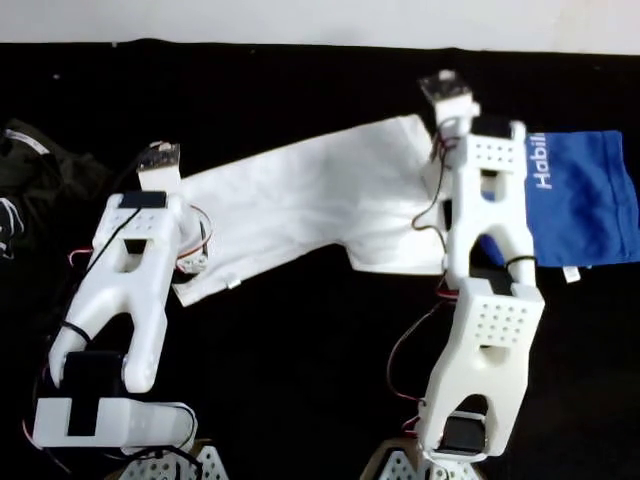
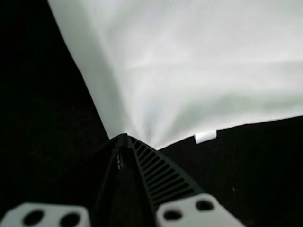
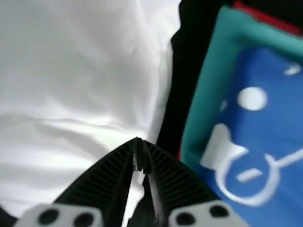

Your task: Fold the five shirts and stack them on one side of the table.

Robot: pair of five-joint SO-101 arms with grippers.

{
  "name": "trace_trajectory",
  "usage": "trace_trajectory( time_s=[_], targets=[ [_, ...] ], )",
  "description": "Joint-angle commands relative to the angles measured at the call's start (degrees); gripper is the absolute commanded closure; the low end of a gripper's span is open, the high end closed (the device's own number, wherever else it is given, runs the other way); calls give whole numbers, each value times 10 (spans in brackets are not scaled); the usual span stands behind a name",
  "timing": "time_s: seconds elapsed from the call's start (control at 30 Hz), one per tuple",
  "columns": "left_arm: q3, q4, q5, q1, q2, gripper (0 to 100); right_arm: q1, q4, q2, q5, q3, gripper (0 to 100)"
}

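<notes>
Pinching opposite ends of white shirt (image 1: 310, 200): left gripper (image 2: 124, 141), right gripper (image 3: 140, 144); long axis stretched arm to arm.

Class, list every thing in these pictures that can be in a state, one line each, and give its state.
white shirt: stretched out long, held at both ends.
blue shirt: folded, lying flat.
dark garment: crumpled in a heap.
left gripper: shut on the white shirt's edge.
right gripper: shut on the white shirt.
</notes>
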Motion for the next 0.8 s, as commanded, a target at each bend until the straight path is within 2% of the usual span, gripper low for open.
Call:
trace_trajectory(
  time_s=[0.0, 0.23, 0.43, 0.6, 0.77],
  targets=[
    [16, -40, 3, 9, -22, 990, -20, 78, -5, 0, -69, 991],
    [28, -59, 2, 9, 31, 990, -125, 225, -7, -3, -149, 991],
    [-39, 18, 1, 9, 99, 990, -145, 225, -47, -3, -118, 991],
    [-27, 44, 1, 9, 35, 990, -160, 214, -110, 0, 3, 991],
    [4, 47, 4, 24, -55, 990, -168, 127, -141, 1, 139, 991]
  ],
)
